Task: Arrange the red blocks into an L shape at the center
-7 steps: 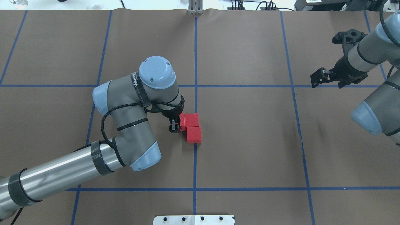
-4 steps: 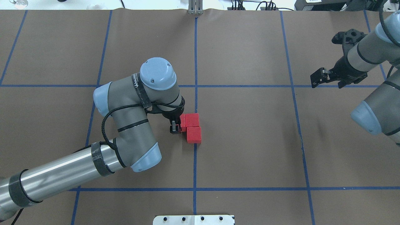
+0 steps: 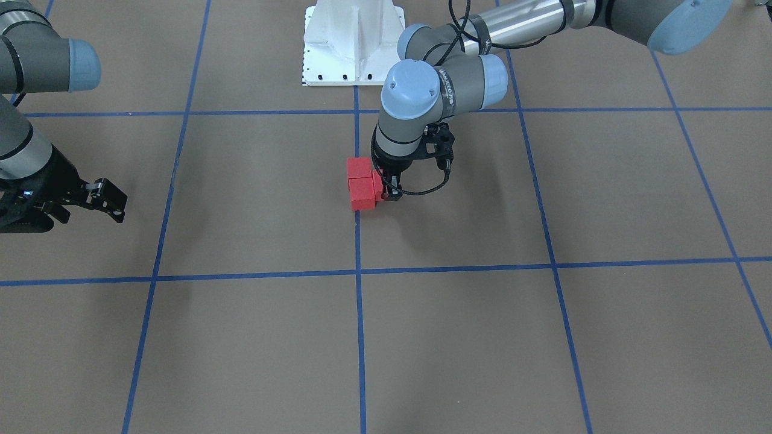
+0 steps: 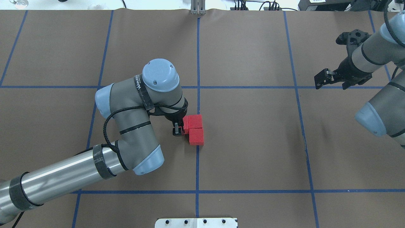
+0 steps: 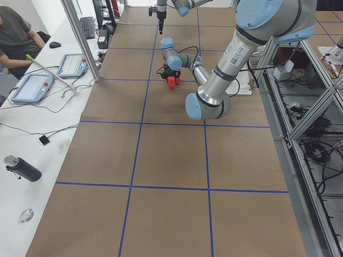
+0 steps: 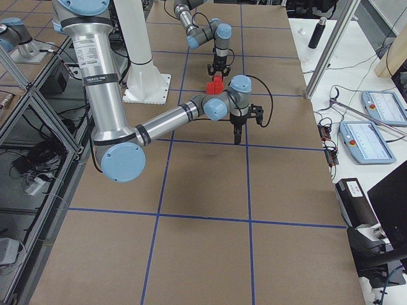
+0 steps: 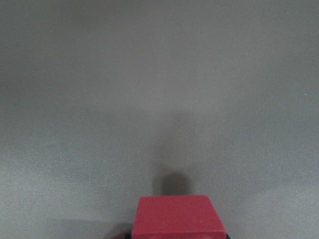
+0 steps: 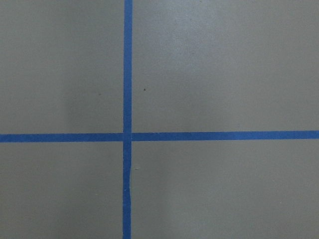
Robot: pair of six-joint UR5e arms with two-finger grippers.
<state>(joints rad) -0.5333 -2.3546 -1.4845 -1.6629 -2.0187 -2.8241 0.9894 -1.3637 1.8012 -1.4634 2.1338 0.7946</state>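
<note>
Where the middle blue tape line (image 4: 197, 164) crosses the middle row of squares, at the center (image 4: 203, 155) of the bench (image 4: 253, 142), two of the red blocks (image 4: 195, 121) sit touching, one behind the other, covering the tape. My left fingers (image 4: 176, 130) pinch the third red block (image 4: 185, 124) just beside the farther of the pair, on my left of it, so the three make an L.

My left arm (image 4: 136, 126) hangs over this block in the overhead view and leaves only a red sliver. I cannot tell whether the block touches its neighbour or whether it rests on the bench. From the front camera it is half covered by the fingers around it.

My left wrist camera cuts the block off at the bottom edge. I see its top face, dark finger bits at the lower corners, and blurred brown paper beyond. The other two blocks fall outside that view. In both side cameras the blocks are one small red patch that I cannot separate.

My right fingers (image 4: 320, 79) are spread and hold nothing, well apart from the blocks. My right wrist camera shows only a tape crossing (image 8: 127, 135); the fingers themselves are out of its frame.
</note>
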